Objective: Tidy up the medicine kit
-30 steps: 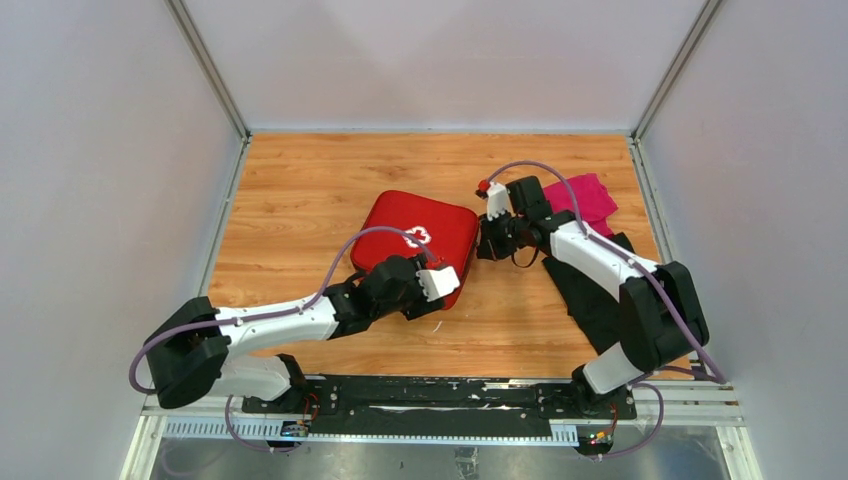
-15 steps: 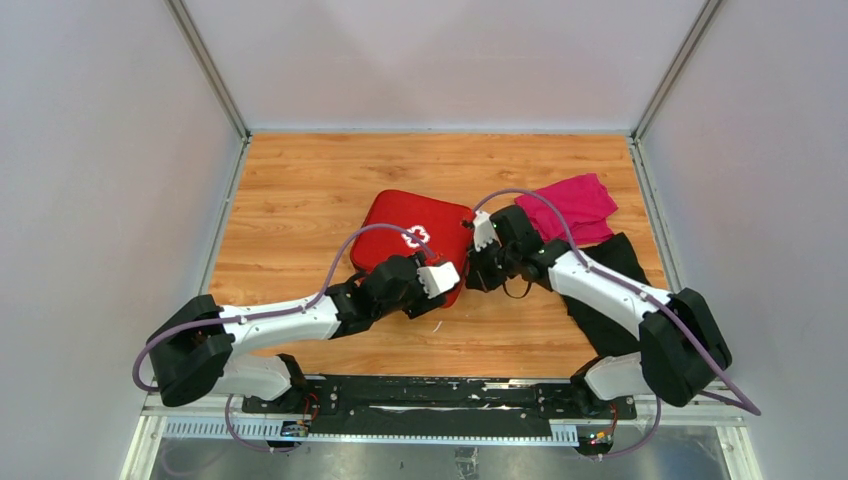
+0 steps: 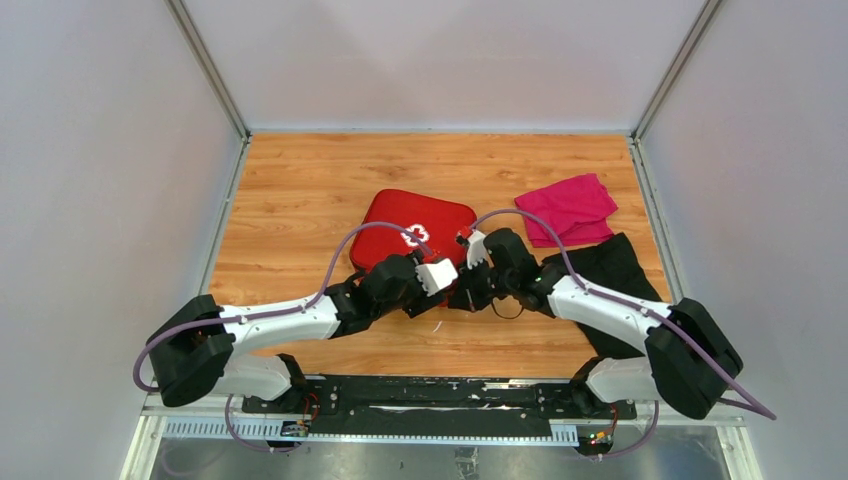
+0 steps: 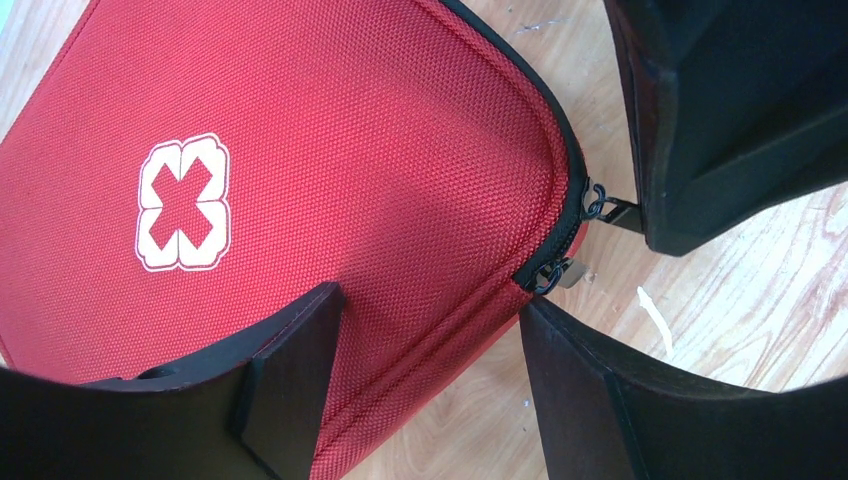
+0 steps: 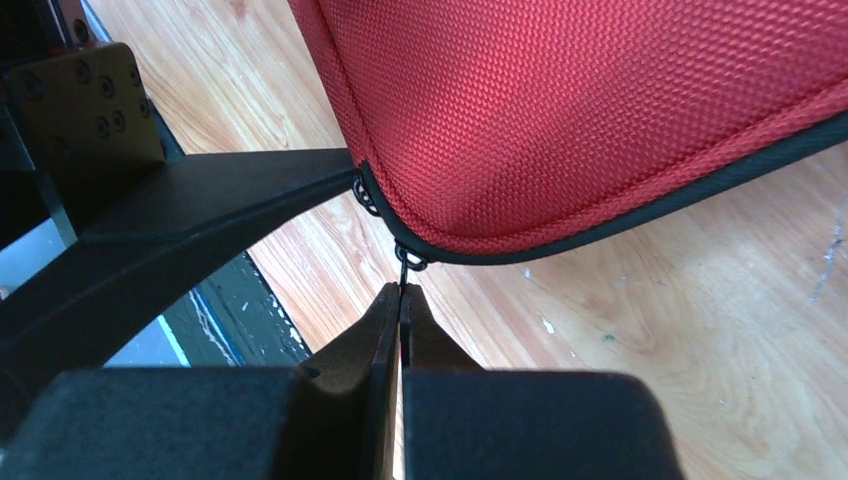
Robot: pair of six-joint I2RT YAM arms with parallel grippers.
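Pale walls (image 3: 100, 150) enclosed your wood tabletop (image 3: 300, 180). Both wrist views showed your right end effector (image 5: 402, 290) pinching the zip pull (image 5: 409, 258) of the medicine kit (image 3: 400, 225); the left end effector (image 4: 430, 300) stood spread.

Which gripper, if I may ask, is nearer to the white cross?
Left. The left gripper straddles the medicine kit's near edge beside the white cross; the right gripper pinches a zipper pull off the corner.

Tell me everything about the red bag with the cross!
The medicine kit is a rounded-square red fabric case with a white cross on its lid and a black zip round the edge. It lies flat and zipped shut on the wooden table. The open left pincer straddles its near corner, and the shut right pincer pinches a zip pull there.
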